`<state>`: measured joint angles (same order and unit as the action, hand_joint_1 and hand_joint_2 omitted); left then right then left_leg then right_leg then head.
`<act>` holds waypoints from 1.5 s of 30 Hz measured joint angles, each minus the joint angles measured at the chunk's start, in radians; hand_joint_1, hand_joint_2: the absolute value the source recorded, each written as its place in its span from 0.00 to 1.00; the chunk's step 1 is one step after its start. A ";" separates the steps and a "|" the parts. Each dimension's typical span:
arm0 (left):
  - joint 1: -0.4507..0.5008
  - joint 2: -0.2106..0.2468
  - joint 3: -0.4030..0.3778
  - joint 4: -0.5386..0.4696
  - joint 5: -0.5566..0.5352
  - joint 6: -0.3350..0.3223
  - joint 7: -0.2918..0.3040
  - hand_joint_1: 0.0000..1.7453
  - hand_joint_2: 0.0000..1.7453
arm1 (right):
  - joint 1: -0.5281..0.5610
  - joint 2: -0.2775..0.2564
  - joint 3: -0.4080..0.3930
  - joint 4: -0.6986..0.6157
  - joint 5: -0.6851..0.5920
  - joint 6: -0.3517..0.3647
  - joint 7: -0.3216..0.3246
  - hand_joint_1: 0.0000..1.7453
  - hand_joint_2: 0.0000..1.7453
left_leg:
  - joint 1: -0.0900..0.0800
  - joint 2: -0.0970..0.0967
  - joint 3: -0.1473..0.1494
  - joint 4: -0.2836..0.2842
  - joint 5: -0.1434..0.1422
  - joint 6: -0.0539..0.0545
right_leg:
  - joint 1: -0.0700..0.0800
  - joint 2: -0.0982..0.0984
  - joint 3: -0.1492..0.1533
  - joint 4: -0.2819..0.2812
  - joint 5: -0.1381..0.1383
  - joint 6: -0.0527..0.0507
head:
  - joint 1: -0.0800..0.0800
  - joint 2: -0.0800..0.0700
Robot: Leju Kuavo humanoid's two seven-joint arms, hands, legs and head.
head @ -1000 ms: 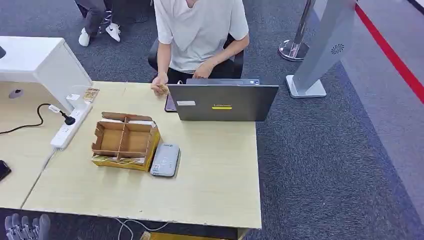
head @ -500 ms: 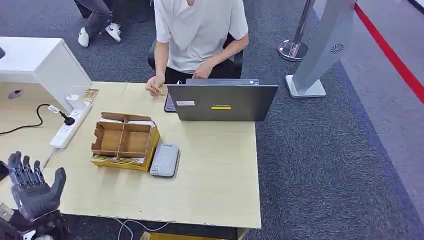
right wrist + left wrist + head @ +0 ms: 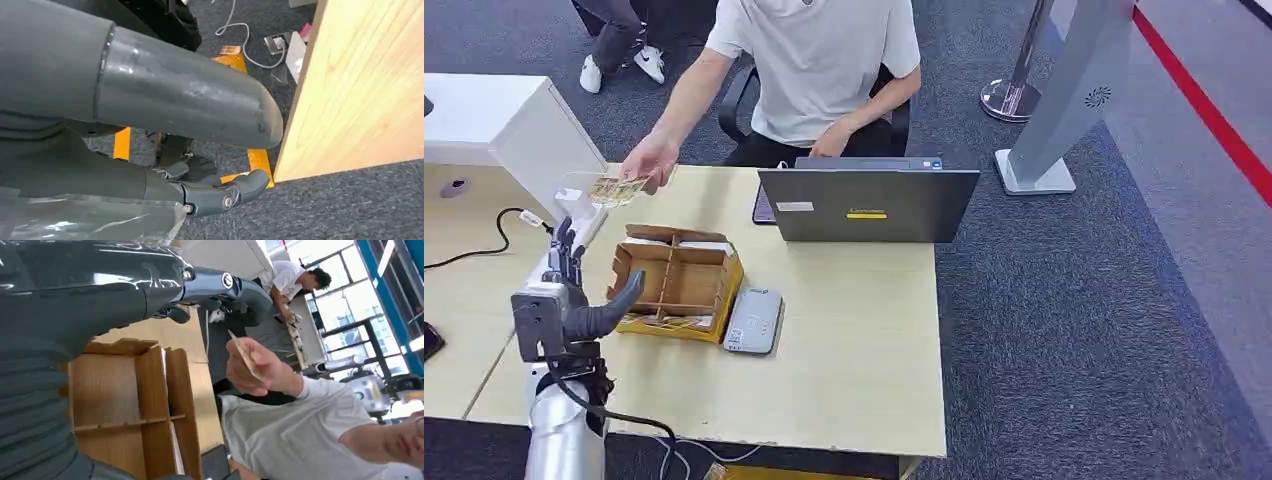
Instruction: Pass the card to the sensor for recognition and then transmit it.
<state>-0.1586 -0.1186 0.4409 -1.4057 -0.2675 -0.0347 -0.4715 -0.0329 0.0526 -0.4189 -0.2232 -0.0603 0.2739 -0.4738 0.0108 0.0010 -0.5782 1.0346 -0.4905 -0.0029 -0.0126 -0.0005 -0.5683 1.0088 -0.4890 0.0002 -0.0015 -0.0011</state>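
Card (image 3: 617, 189): pinched in the person's hand (image 3: 650, 161), held out over the far left corner of the table (image 3: 854, 360), above the power strip (image 3: 552, 268); apart from the robot's fingers.
Left hand (image 3: 574, 290): raised over the table's left side beside the cardboard divider box (image 3: 676, 281), fingers spread and pointing toward the card, thumb out; holds nothing.
Sensor: judged to be the grey flat reader (image 3: 755, 319) lying just beside the box; nothing on it.
Right hand (image 3: 210, 192): hangs low beside the table edge, over the carpet; fingers look held out, open.
Progress: early. Card not yet taken; the scan and the handing-on are all left.
Next, as a guess: close the fingers on the offered card.
Hard to make out: card's print too small to read; left wrist view gives the card (image 3: 246, 356) edge-on; laptop (image 3: 869, 203) lid hides whatever lies behind it.
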 joint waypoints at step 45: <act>-0.630 0.246 -0.539 0.581 -1.147 0.333 0.520 1.00 1.00 | -0.038 0.053 0.074 0.000 0.195 -0.076 0.088 0.00 0.00 | 0.000 0.001 0.000 0.000 0.002 0.000 | 0.000 0.001 -0.001 0.002 0.002 -0.002 | 0.000 0.000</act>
<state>-0.7887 0.1270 -0.0976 -0.8248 -1.4145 0.2983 0.0485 -0.0707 0.1061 -0.3448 -0.2232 0.1351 0.1976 -0.3853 0.0109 0.0020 -0.5783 1.0349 -0.4889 -0.0031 -0.0125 0.0008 -0.5689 1.0108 -0.4874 -0.0014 -0.0015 -0.0011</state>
